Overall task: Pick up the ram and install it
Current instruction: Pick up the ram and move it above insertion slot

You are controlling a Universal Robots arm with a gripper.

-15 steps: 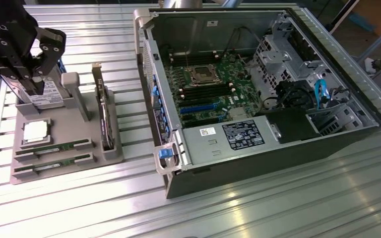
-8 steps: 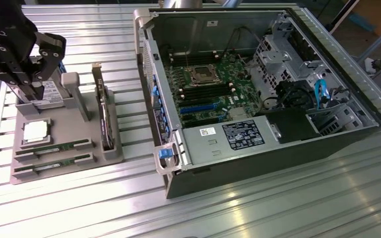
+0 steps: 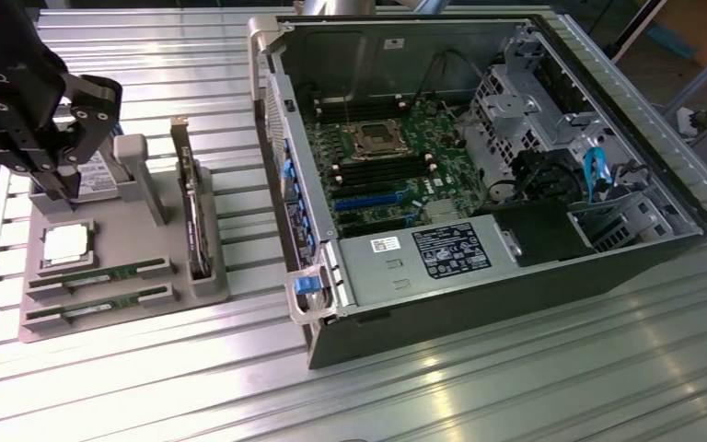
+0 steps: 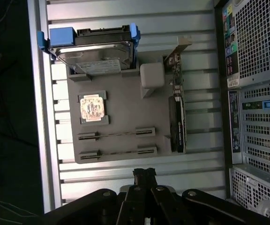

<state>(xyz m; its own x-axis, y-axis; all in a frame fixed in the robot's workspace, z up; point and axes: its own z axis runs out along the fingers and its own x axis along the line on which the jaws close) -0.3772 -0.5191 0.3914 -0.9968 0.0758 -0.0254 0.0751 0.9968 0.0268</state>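
Observation:
Two green ram sticks stand on edge in slots of a grey holder tray point(image 3: 121, 235): one ram stick point(image 3: 98, 274) point(image 4: 116, 134) and a second ram stick point(image 3: 98, 307) point(image 4: 118, 151) closer to the tray's near edge. My black gripper point(image 3: 56, 189) point(image 4: 144, 174) hangs above the tray's far end at the exterior view's left, its fingers shut together with nothing between them. It touches neither ram stick. The open computer case point(image 3: 477, 166) lies at the exterior view's right, its green motherboard point(image 3: 385, 157) facing up.
On the tray also sit a square silver processor point(image 3: 69, 244) point(image 4: 93, 108), a hard drive point(image 4: 95, 49) with a white label, and an upright expansion card point(image 3: 194, 212) point(image 4: 177, 117). The case wall point(image 3: 283, 184) rises right beside the tray. Everything rests on a ribbed metal table point(image 3: 514, 387).

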